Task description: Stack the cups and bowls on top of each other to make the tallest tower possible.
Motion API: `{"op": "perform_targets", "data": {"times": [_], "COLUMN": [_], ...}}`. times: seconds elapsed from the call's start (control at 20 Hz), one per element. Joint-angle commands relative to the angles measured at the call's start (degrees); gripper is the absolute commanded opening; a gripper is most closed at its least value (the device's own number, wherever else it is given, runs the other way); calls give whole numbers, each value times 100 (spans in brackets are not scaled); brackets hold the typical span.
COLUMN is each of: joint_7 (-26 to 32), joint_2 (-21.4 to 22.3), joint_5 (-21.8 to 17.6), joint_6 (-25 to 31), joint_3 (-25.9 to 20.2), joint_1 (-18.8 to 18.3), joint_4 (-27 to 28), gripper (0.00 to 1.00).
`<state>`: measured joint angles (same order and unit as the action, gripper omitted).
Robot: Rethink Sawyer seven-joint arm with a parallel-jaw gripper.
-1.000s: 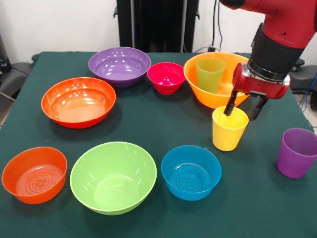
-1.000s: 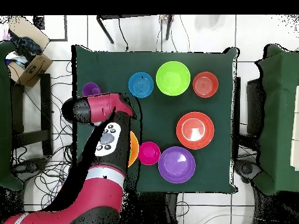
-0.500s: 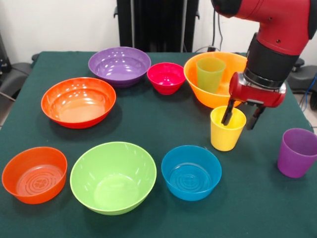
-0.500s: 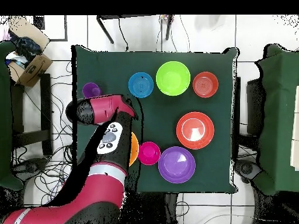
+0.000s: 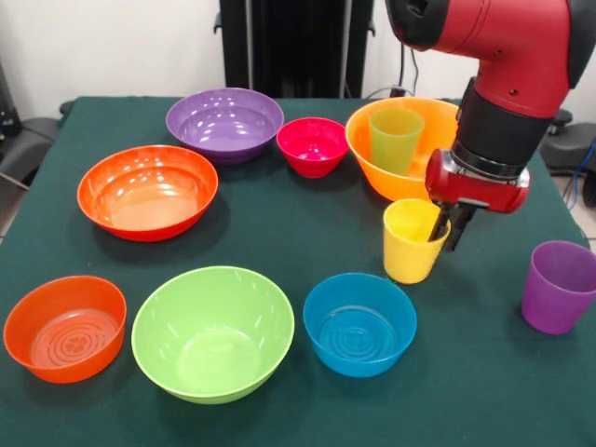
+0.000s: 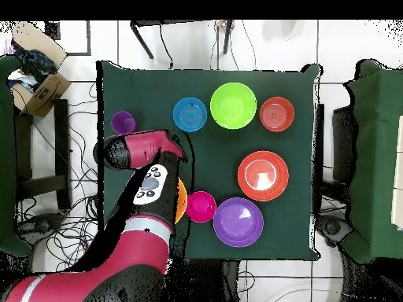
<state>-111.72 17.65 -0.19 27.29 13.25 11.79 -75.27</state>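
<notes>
The yellow cup (image 5: 410,240) stands upright on the green tabletop (image 5: 279,233), just in front of the big orange bowl (image 5: 402,149) and behind the small blue bowl (image 5: 359,323). The gripper (image 5: 444,226) straddles its right rim: one of the fingers (image 5: 436,223) dips inside the cup, the other sits outside the wall, in plain view, but whether they press on the plastic I cannot tell. In the overhead view the red arm (image 6: 146,185) covers the yellow cup entirely and most of the big orange bowl, leaving only an orange sliver.

The green cup (image 5: 395,139) stands upright inside the big orange bowl. The other bowls hold nothing: the purple bowl (image 5: 224,123) and small pink bowl (image 5: 313,145) at the back, the wide red-orange bowl (image 5: 147,191) at the left, and the small orange bowl (image 5: 64,328) and lime green bowl (image 5: 212,331) along the front. The purple cup (image 5: 558,286) stands apart at the right, cut off by the frame edge.
</notes>
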Motion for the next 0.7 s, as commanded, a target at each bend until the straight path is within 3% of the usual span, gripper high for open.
{"op": "perform_targets", "data": {"times": [0.05, 0.35, 0.7], "joint_7": [0, 327, 414], "joint_2": [481, 1598, 2475], "joint_5": [-142, 8, 53], "joint_6": [351, 1291, 1637], "joint_3": [-720, -878, -1031], "joint_1": [-229, -354, -462], "joint_4": [-573, -1089, -1607], "gripper": [0, 0, 0]}}
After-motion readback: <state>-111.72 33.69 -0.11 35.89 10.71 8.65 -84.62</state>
